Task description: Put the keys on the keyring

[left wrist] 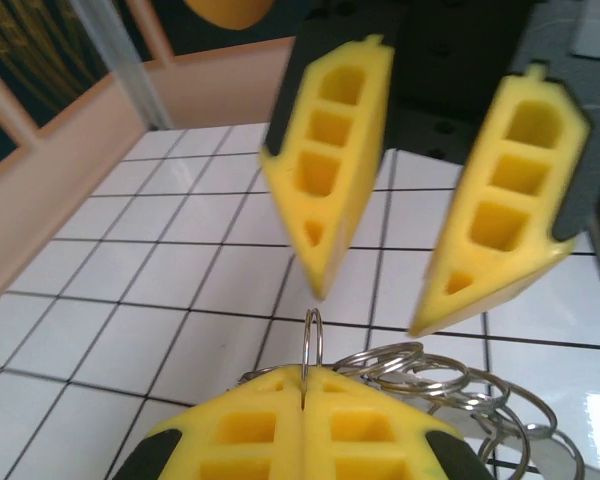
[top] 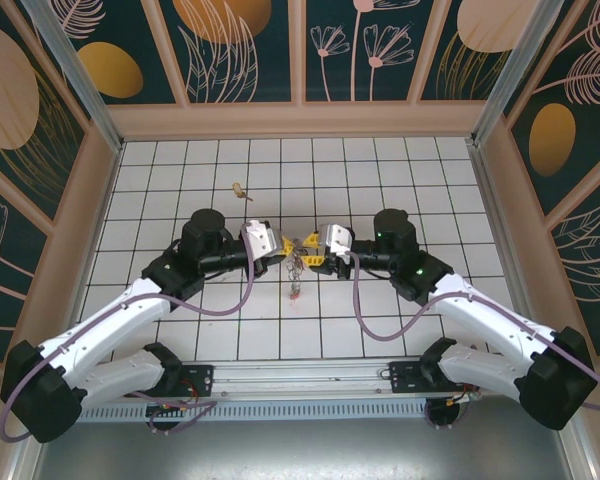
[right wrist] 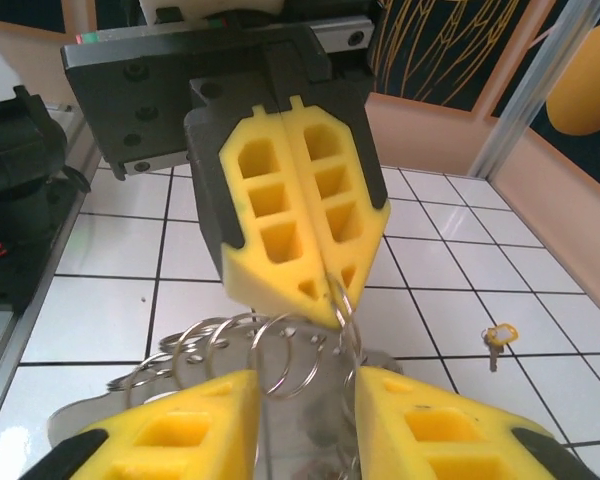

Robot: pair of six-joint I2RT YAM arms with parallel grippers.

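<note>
The two hands meet over the middle of the white tiled table (top: 170,165), with bare tiles all round and the walls (top: 85,215) well apart. The left hand (top: 282,243) is pressed together, pinching one loop of the keyring (top: 296,266), a bunch of thin silvery rings dangling between the hands. The right hand (top: 311,243) stands spread, rings in its gap. The right wrist view shows a small yellow-headed key (right wrist: 497,340) lying on the tiles.

The left pincer (top: 280,243) and right pincer (top: 310,243) face each other closely over the counter (top: 380,320), a bunch of rings (left wrist: 420,372) crowding the gap between. Bare tiles lie all around; one loose key (top: 238,187) sits farther back.
</note>
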